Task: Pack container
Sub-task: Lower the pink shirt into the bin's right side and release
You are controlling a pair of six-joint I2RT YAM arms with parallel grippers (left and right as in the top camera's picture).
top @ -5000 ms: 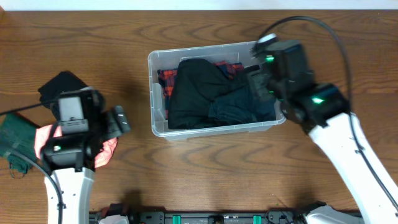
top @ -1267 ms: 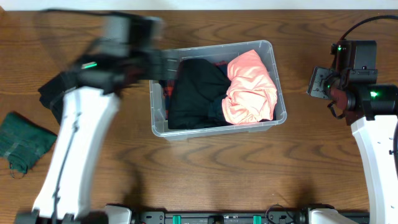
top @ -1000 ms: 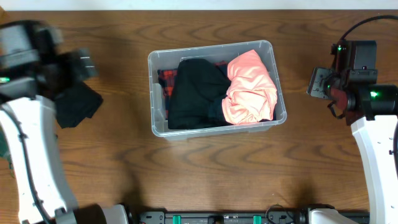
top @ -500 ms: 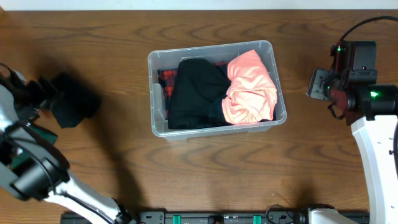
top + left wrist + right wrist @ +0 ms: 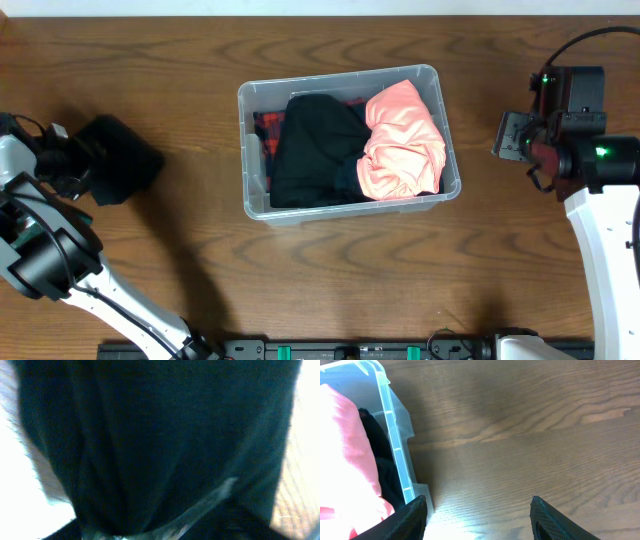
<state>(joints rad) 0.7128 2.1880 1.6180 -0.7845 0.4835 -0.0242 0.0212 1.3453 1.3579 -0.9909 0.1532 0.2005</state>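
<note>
The container (image 5: 252,205) is a clear plastic bin in the middle of the table. It holds a black garment (image 5: 310,150), a red plaid cloth (image 5: 267,128) and a salmon-pink garment (image 5: 402,140), which also shows in the right wrist view (image 5: 342,450). My left gripper (image 5: 78,162) is at the far left, against a black garment (image 5: 122,168) on the table. Dark cloth (image 5: 150,435) fills the blurred left wrist view and hides the jaws. My right gripper (image 5: 512,135) is open and empty over bare wood, right of the container's wall (image 5: 395,445).
A dark green cloth (image 5: 14,232) lies at the left edge, mostly hidden by my left arm. Bare wood shows between the open right fingers (image 5: 477,502). The table's front edge carries a black rail (image 5: 340,350).
The salmon-pink garment, earlier at the left, now lies in the container. My left arm swung from the container out to the black garment at the far left. The right arm moved from the container out to the right.
</note>
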